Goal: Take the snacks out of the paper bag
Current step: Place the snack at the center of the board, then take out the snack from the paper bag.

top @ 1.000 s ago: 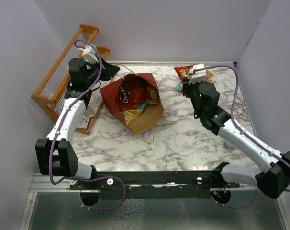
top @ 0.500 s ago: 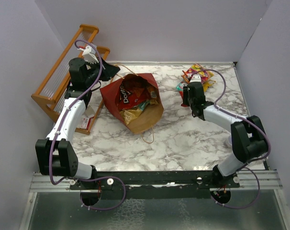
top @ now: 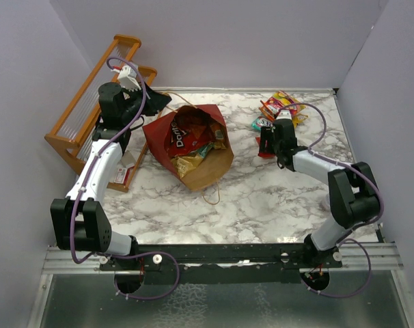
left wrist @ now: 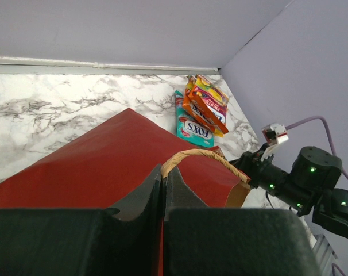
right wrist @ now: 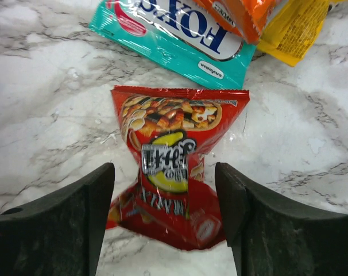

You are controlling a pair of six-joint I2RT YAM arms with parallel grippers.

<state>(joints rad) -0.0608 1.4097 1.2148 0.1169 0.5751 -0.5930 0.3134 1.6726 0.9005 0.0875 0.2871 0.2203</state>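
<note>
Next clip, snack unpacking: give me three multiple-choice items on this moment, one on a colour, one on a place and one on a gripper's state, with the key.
1. Outside, the bag is: A) blue B) red C) white.
2. The red packet lies: A) in the bag B) in the left gripper C) on the table beside the teal packet.
3. The right gripper is: A) shut on the teal packet B) open, a finger on either side of the red packet C) shut on the bag.

Key:
1 B: the left wrist view shows its red wall.
2 C: it rests on the marble by the teal one, and the left gripper is shut on the bag's cord handle.
3 B: the fingers stand apart, with gaps to the packet's waist.
</note>
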